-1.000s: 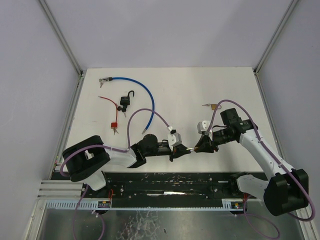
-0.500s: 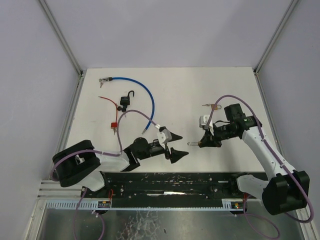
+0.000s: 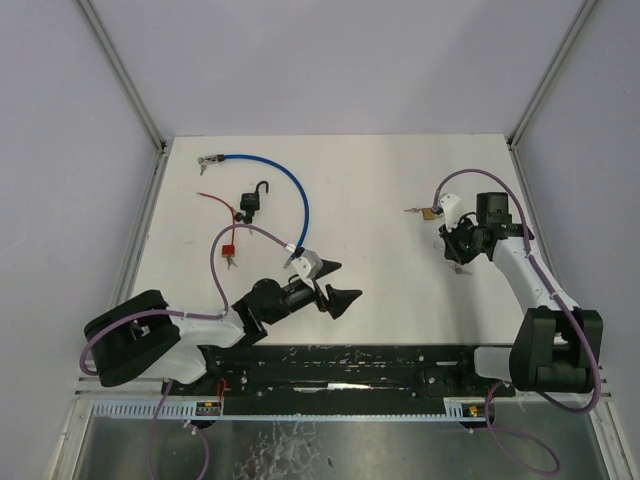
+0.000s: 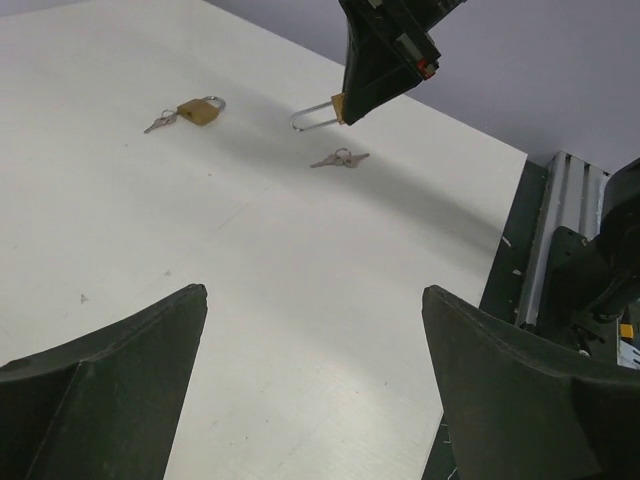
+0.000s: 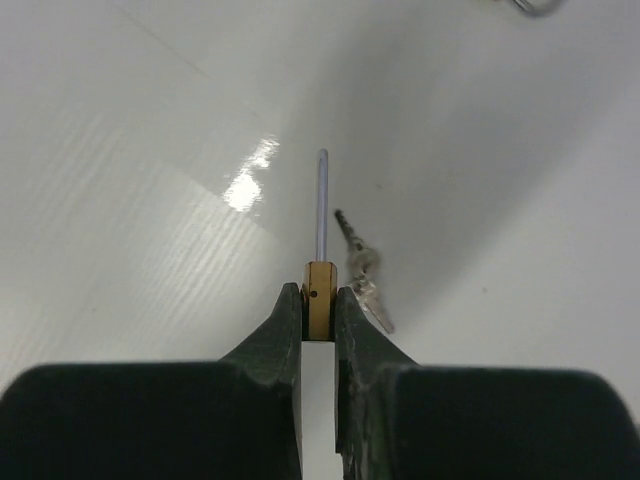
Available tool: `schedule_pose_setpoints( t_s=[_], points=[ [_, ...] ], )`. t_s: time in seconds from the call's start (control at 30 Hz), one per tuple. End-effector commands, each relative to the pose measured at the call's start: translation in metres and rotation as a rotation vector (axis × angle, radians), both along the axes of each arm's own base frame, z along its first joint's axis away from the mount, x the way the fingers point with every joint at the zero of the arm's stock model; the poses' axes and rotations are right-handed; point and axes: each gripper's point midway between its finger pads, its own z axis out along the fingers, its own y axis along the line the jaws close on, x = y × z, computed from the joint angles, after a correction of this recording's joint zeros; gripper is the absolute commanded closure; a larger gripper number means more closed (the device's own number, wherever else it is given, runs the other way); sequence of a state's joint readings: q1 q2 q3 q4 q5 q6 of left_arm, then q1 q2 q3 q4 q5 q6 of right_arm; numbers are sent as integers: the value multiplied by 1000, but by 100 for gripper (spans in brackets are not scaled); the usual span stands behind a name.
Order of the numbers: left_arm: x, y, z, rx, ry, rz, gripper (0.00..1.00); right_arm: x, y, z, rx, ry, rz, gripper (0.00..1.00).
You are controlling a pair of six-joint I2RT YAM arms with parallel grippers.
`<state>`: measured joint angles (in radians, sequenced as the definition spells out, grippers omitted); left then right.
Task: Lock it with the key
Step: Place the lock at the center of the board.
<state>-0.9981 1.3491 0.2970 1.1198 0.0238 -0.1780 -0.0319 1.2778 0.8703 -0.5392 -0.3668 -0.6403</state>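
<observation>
Nearest the arm bases, the left gripper (image 3: 336, 283) is held well above the white table (image 3: 380, 180), its jaws spread wide and empty. Farther out on the right side, the right gripper (image 3: 456, 256) is pinched tight on the body of a small brass padlock (image 5: 319, 295), with the long shackle pointing straight out ahead of its fingers. Whether the shackle is latched cannot be told.

The keys (image 5: 361, 275) lie flat on the table just beside and below that padlock, their long axis running nearly parallel to the shackle. The right gripper is much the nearer but is occupied; the free left gripper is well apart, with bare table between them — open room for a reach to the right.

Beyond the keys sits a second brass padlock (image 3: 427, 212), the one thing near them. Far left lie a black padlock (image 3: 252, 204), a blue cable lock (image 3: 290, 185) and a red cable lock (image 3: 228, 235) — well clear.
</observation>
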Motion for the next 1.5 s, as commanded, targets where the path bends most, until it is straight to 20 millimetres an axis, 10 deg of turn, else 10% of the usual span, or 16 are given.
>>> schedule_pose_setpoints(
  t_s=[0.0, 0.57, 0.7, 1.03, 1.47],
  points=[
    [7, 11, 0, -15, 14, 56, 13, 26, -43, -5, -139, -54, -237, 95],
    [13, 20, -4, -18, 22, 95, 13, 29, -49, -36, -160, 51, -275, 83],
    [13, 25, -3, -26, 14, 108, 13, 30, -51, -31, -164, 36, -286, 67],
    [15, 43, 3, -50, -14, 163, 13, 29, -40, -9, -112, -26, -250, 60],
    [36, 59, -16, 36, 73, 285, 14, 1, 37, 65, 217, -227, 82, 59]
  ],
)
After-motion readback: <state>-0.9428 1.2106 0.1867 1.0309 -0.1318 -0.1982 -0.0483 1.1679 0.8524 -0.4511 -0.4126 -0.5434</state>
